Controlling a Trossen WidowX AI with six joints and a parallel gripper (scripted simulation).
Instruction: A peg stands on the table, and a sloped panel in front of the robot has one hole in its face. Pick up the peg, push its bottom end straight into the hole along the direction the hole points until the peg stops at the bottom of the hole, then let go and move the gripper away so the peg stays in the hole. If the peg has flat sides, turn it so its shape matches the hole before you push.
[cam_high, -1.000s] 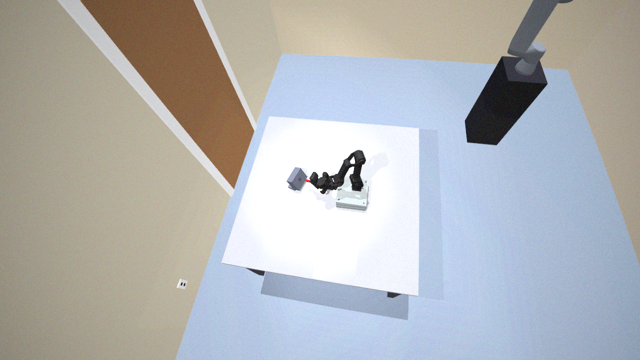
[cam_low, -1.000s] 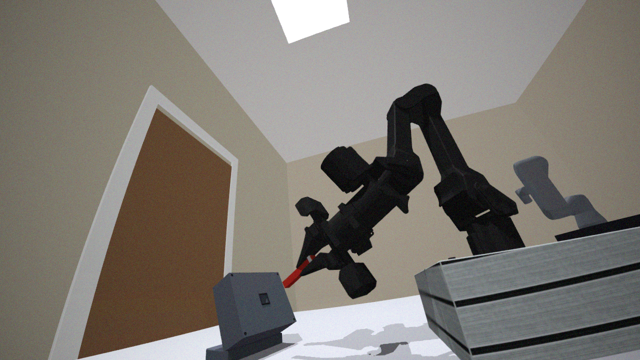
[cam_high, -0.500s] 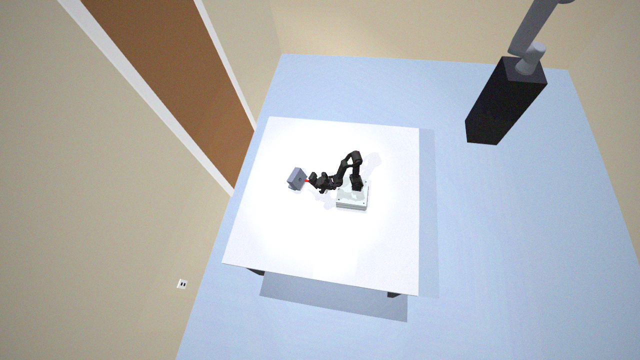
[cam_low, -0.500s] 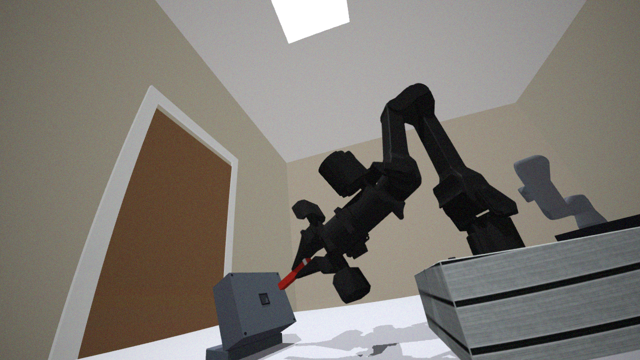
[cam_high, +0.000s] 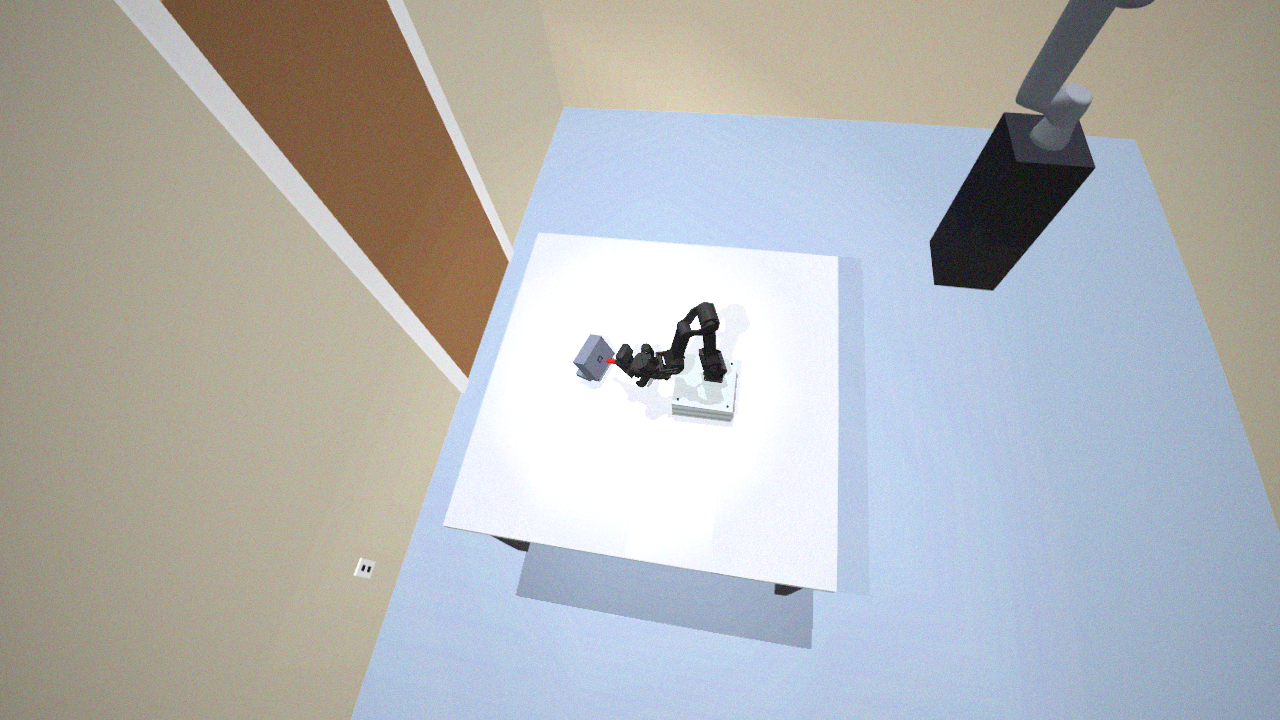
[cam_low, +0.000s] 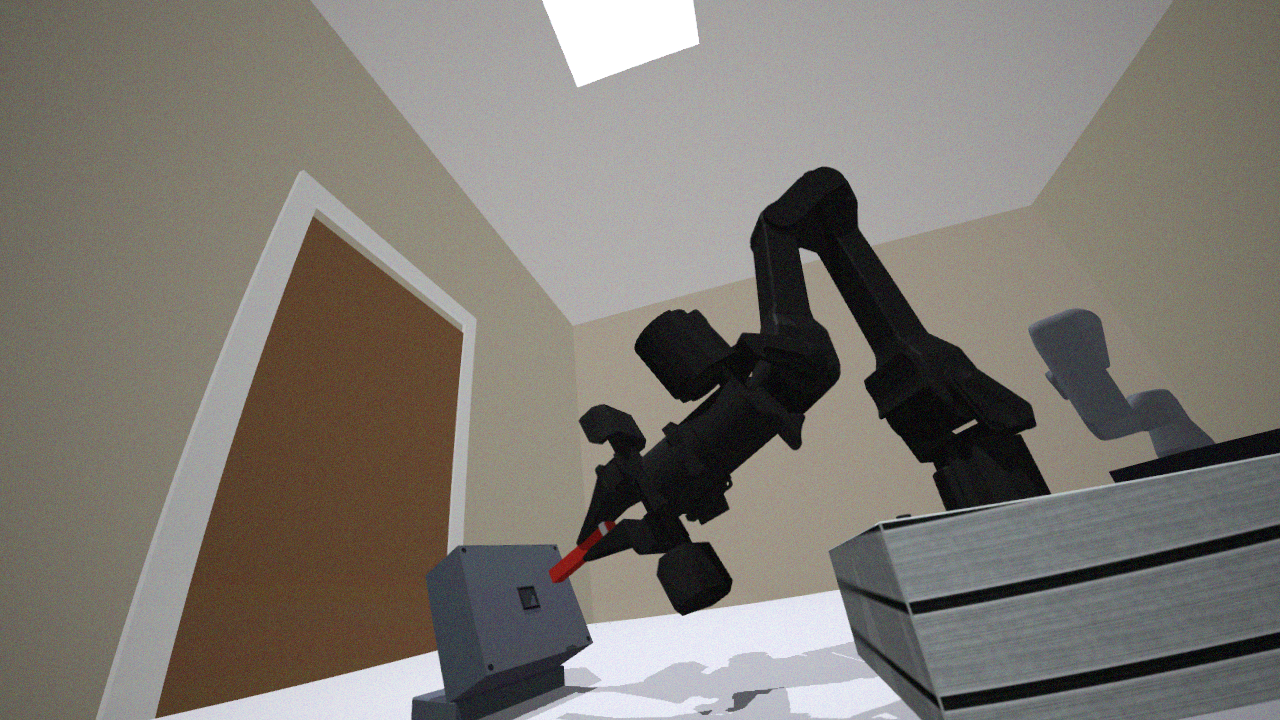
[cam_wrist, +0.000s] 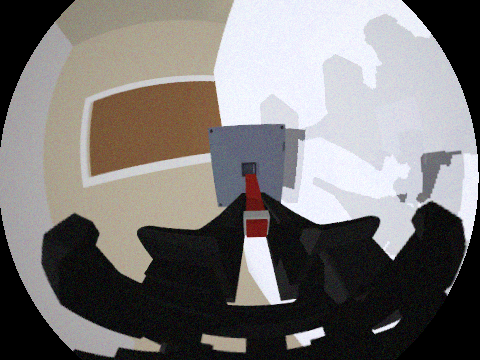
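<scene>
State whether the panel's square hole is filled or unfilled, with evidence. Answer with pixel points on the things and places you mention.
Unfilled: in the exterior view, the hole (cam_low: 529, 597) (cam_wrist: 248, 169) shows open, with the red peg (cam_low: 569, 565) (cam_wrist: 253, 192) outside it.

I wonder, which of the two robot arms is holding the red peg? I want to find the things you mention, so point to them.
The black arm (cam_high: 707, 315) (cam_low: 776, 277) over the white table (cam_high: 572, 465) (cam_low: 637, 637) (cam_wrist: 300, 40): its gripper (cam_high: 616, 361) (cam_low: 594, 542) (cam_wrist: 252, 198) grips the red peg (cam_high: 610, 360) (cam_low: 569, 565) (cam_wrist: 252, 186), while the grey arm (cam_high: 1069, 58) (cam_low: 1090, 380) stands on a black pedestal (cam_high: 1006, 210) (cam_low: 1190, 454).
</scene>
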